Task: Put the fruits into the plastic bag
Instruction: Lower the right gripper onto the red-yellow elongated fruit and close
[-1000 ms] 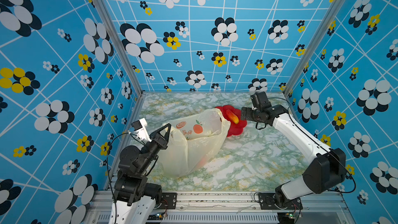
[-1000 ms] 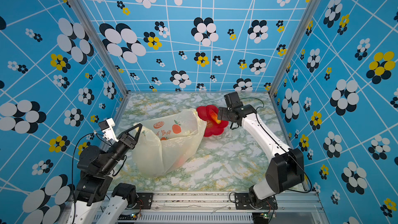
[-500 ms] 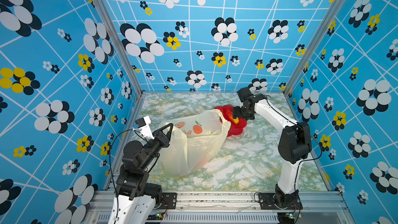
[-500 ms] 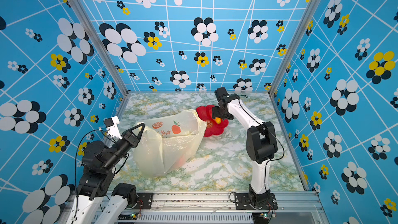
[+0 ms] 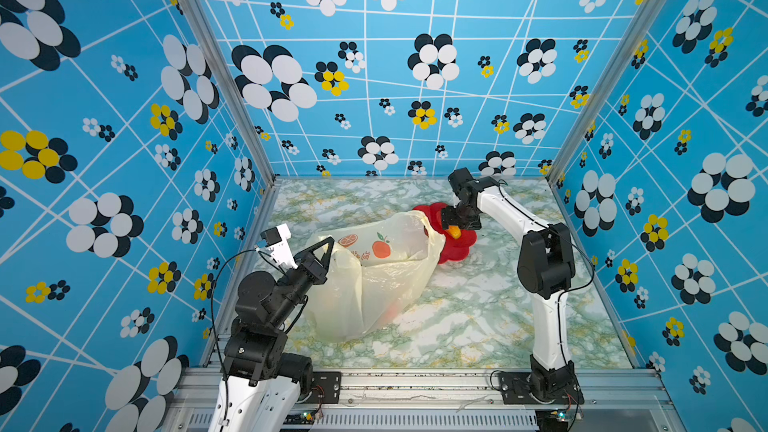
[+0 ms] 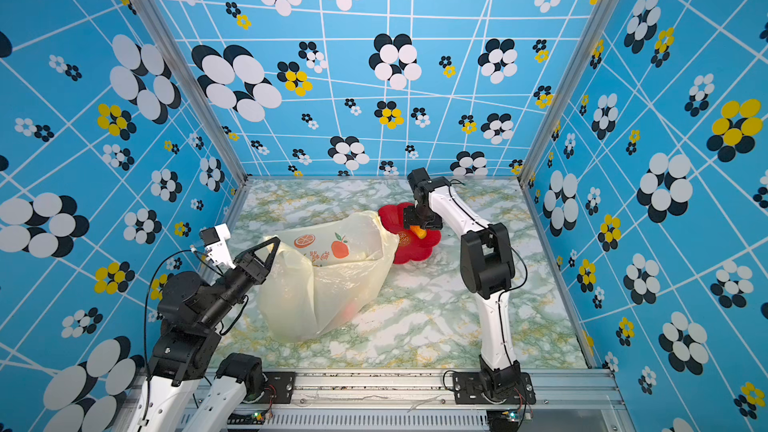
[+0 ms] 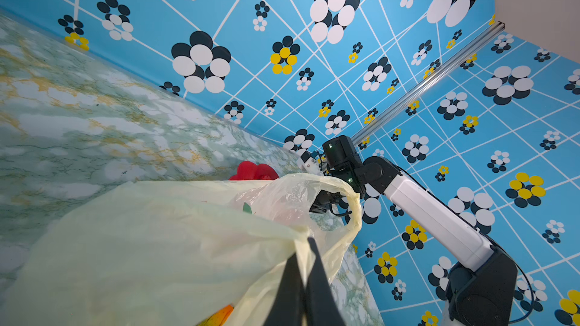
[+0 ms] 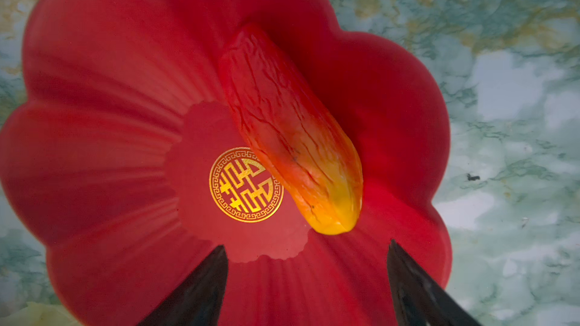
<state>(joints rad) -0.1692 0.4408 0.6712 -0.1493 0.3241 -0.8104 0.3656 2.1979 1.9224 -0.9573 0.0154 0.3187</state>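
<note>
A gold round emblem (image 8: 246,184), a stylised seal-type character inside a fret border, is stamped at the centre of the red plate (image 8: 94,95). The plastic bag (image 5: 374,280) carries red writing (image 5: 360,255) beneath its orange-fruit prints (too small to read).

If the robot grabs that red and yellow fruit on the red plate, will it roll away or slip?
Probably it could roll a little: the fruit is long and rounded, leaning on the plate's sloped side. Its skin looks wrinkled, so likely not very slippery. It seems small between the right gripper's open jaws, so it is probably light.
</note>
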